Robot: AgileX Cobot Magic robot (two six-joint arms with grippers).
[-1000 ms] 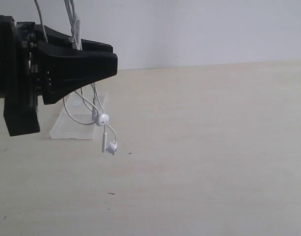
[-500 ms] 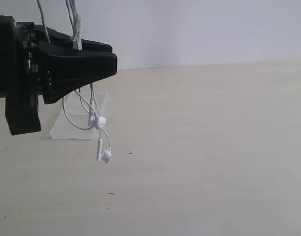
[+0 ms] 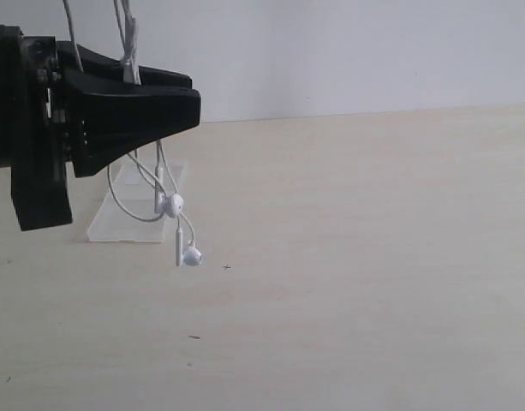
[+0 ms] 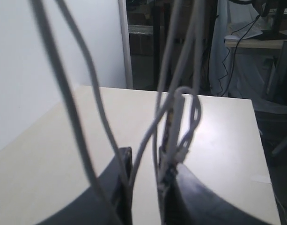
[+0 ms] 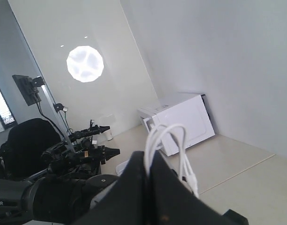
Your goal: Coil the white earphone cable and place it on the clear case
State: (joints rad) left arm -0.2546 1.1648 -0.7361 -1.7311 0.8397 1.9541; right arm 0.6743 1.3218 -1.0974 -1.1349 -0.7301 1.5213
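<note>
— First entry, nearest?
— Left claw (image 3: 196, 96), black, raised over the tabletop (image 3: 373, 282). Jaws narrowly apart; strands of the white earphone cable (image 3: 159, 167) run through the gap.
— Below it?
— Upper earbud (image 3: 173, 204) and lower earbud (image 3: 192, 255), both dangling; whether the lower one touches the tabletop cannot be told.
— Behind those?
— The clear case (image 3: 116, 224), flat on the tabletop.
— Right claw (image 5: 148, 161)?
— Wrist view only: jaws together, pinching cable loops.

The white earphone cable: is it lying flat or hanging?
Hanging: the thin white earphone cable dangles below the black left end effector.
</note>
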